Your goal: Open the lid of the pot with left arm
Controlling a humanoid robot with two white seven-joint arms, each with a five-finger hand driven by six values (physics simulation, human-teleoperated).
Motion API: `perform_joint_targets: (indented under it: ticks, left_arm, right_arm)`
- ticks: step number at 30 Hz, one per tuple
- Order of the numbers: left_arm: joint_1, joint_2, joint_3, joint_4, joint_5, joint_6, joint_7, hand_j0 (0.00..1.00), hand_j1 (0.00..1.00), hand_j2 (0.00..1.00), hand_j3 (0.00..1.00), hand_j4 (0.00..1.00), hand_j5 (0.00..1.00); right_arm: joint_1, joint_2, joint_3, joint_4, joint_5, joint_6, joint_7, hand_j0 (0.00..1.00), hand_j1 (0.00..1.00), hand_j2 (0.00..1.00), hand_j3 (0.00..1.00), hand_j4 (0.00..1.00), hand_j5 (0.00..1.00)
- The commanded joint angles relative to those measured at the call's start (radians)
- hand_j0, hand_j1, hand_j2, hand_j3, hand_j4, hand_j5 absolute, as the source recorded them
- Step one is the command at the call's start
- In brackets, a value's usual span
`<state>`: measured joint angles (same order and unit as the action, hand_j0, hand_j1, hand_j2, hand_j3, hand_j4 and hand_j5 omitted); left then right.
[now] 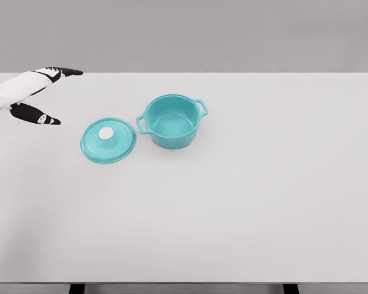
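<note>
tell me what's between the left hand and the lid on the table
Nothing: in the head view only bare table separates the left hand from the lid. The pot sits on the lid's far side.

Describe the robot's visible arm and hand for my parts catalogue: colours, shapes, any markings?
Only the left hand shows, at the upper left edge. Its arm and palm are smooth white shells; the fingers and thumb are black with small white marks at the joints. No cables show.
</note>
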<state>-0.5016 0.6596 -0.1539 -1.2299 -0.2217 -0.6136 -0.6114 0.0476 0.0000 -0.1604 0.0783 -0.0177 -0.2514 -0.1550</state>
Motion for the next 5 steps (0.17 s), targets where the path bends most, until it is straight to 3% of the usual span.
perform_joint_targets:
  ticks: [1, 5]
  left_arm:
    - [0.002, -0.001, 0.002, 0.000, 0.008, 0.003, 0.001, 1.00, 1.00, 1.00, 1.00, 1.00, 1.00]
    - [0.003, -0.001, 0.002, 0.000, 0.008, 0.003, 0.001, 1.00, 1.00, 1.00, 1.00, 1.00, 1.00]
  right_arm:
    - [0.000, 0.000, -0.001, 0.000, -0.001, 0.000, 0.000, 1.00, 1.00, 1.00, 1.00, 1.00, 1.00]
    - [0.000, 0.000, 0.001, 0.000, -0.001, 0.000, 0.000, 1.00, 1.00, 1.00, 1.00, 1.00, 1.00]
